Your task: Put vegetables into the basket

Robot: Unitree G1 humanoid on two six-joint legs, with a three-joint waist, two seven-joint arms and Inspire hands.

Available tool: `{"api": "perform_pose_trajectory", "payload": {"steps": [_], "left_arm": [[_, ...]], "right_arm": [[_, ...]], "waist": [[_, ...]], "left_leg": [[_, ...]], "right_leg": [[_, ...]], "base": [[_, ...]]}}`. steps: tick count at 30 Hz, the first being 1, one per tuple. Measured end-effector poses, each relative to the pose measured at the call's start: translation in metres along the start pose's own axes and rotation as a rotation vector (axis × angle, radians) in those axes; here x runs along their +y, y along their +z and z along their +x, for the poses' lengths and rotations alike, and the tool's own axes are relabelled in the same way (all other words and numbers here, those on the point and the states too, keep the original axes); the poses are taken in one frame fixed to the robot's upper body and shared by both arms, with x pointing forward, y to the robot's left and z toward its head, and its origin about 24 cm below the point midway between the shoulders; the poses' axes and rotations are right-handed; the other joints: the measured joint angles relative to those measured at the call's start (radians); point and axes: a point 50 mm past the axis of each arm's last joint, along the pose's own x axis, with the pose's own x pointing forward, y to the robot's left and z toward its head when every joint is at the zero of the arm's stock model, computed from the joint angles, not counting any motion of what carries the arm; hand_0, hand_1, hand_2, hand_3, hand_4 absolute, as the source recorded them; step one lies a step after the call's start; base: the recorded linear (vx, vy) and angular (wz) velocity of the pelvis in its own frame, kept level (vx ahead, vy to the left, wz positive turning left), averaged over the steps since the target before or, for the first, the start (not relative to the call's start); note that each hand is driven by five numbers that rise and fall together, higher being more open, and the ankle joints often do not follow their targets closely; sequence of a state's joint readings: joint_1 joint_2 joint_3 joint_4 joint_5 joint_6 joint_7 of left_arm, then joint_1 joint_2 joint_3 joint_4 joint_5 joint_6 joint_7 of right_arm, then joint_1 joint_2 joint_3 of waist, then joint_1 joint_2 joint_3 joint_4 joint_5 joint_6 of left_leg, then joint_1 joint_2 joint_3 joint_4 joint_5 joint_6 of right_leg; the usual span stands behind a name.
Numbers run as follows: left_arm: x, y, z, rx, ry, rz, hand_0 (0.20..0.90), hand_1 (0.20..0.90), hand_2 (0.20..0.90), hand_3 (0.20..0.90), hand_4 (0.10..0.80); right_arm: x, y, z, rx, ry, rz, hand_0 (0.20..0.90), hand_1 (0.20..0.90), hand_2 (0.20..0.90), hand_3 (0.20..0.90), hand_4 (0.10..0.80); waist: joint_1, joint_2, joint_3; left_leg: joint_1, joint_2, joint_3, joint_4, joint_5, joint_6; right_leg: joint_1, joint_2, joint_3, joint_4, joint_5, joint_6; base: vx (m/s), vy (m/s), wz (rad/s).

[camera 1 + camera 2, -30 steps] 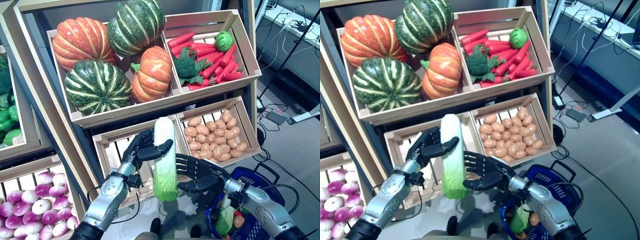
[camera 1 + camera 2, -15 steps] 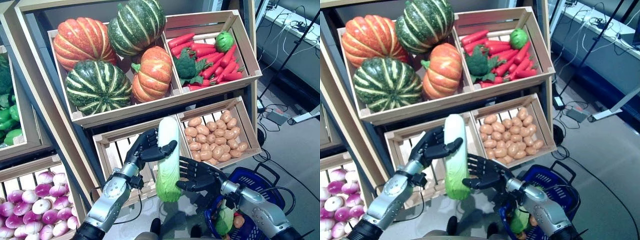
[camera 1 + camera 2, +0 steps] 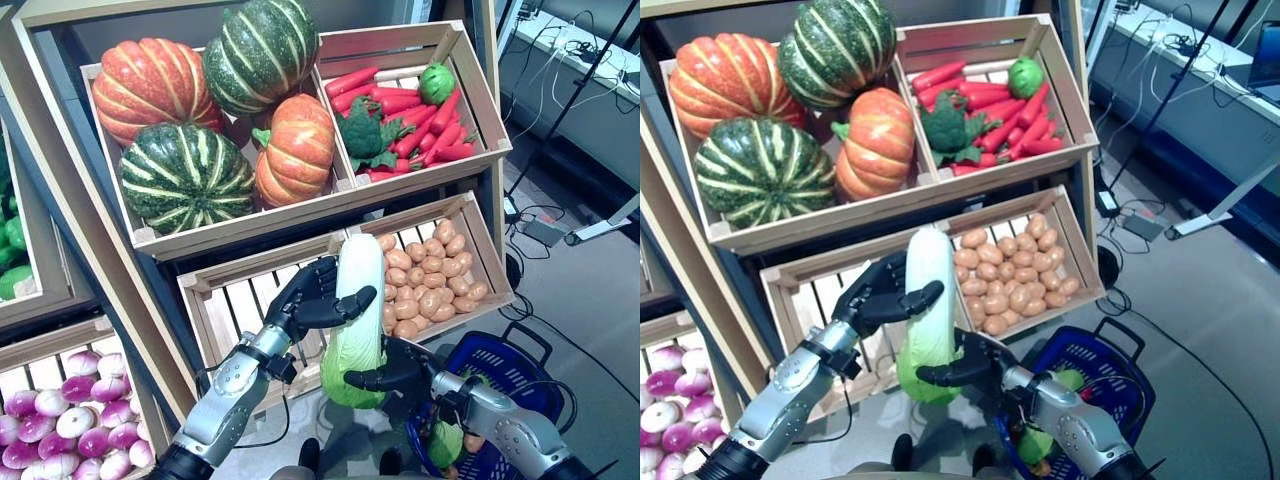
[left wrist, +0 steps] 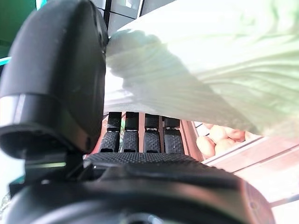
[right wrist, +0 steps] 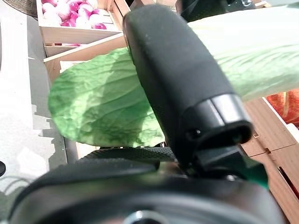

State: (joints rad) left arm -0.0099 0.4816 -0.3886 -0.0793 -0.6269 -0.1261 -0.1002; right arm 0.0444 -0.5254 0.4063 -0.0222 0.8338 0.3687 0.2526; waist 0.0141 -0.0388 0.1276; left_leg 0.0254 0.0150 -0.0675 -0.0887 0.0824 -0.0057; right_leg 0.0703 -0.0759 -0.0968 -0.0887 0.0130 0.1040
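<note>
Handover step: the left hand (image 3: 312, 298) is curled round the cabbage (image 3: 355, 315) and the right hand is still open at its lower part; next, the right should close on it and then the left should let go so the cabbage can go to the basket (image 3: 500, 365).

A tall slanted display rack of pale wooden slatted crates (image 3: 452, 45) fills most of the scene. A smooth grey floor (image 3: 590, 300) lies beside the rack and below it. A white-topped desk (image 3: 585, 70) strewn with black cables stands at the far side, and a thin dark tripod pole (image 3: 560, 110) leans in front of it.
</note>
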Motion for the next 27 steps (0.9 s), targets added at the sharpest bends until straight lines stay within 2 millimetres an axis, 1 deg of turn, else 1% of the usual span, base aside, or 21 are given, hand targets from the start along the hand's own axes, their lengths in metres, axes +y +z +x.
{"api": "perform_pose_trajectory", "payload": {"steps": [9,10,11,13,20,27], "left_arm": [[0.001,0.0,-0.001,0.003,-0.018,-0.006,0.3,0.3,0.3,0.3,0.4],[0.001,0.0,-0.001,0.004,-0.021,-0.006,0.3,0.3,0.3,0.3,0.4],[0.0,0.0,-0.001,0.004,-0.023,-0.006,0.3,0.3,0.3,0.3,0.4],[0.001,0.0,-0.001,0.005,-0.024,-0.004,0.3,0.3,0.3,0.3,0.4],[0.004,0.003,-0.001,0.007,-0.029,0.018,0.3,0.3,0.3,0.3,0.4],[0.002,0.004,0.0,0.007,-0.06,0.017,0.3,0.3,0.3,0.3,0.4]], "right_arm": [[0.002,-0.002,0.001,0.011,0.009,0.014,0.9,0.9,0.9,0.9,0.8],[0.002,-0.002,0.001,0.013,0.01,0.014,0.78,0.78,0.78,0.78,0.72],[0.002,-0.002,0.001,0.013,0.01,0.014,0.476,0.476,0.476,0.476,0.518],[0.003,-0.002,0.001,0.015,0.016,0.014,0.3,0.3,0.3,0.3,0.4],[0.014,-0.007,0.004,0.039,0.094,0.005,0.3,0.3,0.3,0.3,0.4],[0.015,-0.008,0.004,0.041,0.097,0.005,0.3,0.3,0.3,0.3,0.4]], "waist": [[0.001,-0.005,-0.003],[0.001,-0.006,-0.004],[0.001,-0.007,-0.004],[0.001,-0.008,-0.005],[0.001,-0.01,-0.007],[0.001,-0.01,-0.008]], "left_leg": [[0.0,0.0,0.001,0.0,0.0,0.0],[0.0,0.0,0.001,0.0,0.0,0.0],[0.0,0.0,0.001,0.0,0.0,0.0],[0.0,0.0,0.001,0.0,0.0,0.0],[0.0,0.0,0.001,0.0,0.0,0.0],[0.001,0.0,0.001,0.0,0.0,0.0]], "right_leg": [[0.0,0.0,0.001,0.0,0.0,0.0],[0.0,0.0,0.002,0.0,0.0,0.0],[0.0,0.0,0.002,0.0,0.0,0.0],[0.0,0.0,0.002,0.0,0.0,0.0],[0.0,0.0,0.002,0.0,0.0,0.0],[0.001,0.0,0.002,0.0,0.001,0.0]], "base": [[0.0,0.0,0.0],[0.0,0.0,0.0],[0.0,0.0,0.0],[0.0,0.0,0.0],[0.0,0.0,0.0],[0.0,0.0,0.0]]}}
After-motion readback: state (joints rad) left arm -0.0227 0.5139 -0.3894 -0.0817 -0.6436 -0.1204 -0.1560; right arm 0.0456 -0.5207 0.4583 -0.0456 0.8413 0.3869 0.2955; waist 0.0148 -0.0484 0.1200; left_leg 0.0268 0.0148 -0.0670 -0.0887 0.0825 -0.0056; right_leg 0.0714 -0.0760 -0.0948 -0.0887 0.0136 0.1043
